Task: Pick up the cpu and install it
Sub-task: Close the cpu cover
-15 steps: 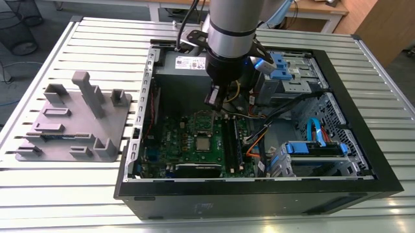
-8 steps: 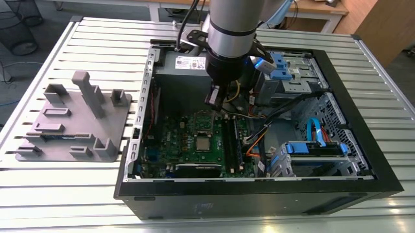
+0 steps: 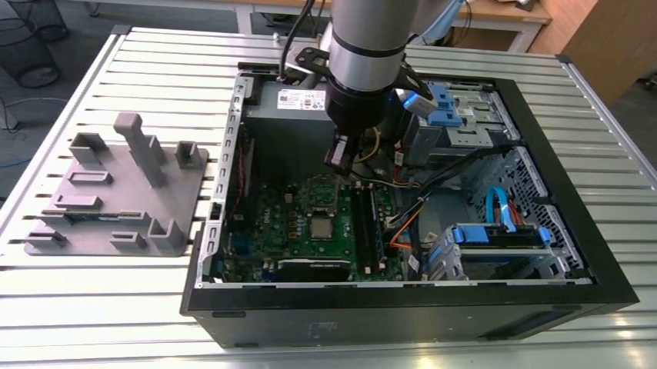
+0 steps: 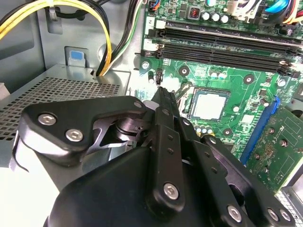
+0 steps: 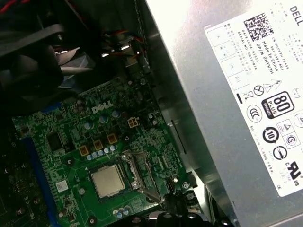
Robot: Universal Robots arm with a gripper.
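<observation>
The cpu lies seated on the motherboard, closed hand hovering near

Black end effector in foreground (fingers pressed together), cpu seated just beyond, green motherboard

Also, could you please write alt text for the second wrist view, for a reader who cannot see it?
The robot's black hand, shut and empty, points down toward a green motherboard, where the silvery cpu already lies seated. Yellow cables and a perforated metal panel sit beside the board.
</observation>
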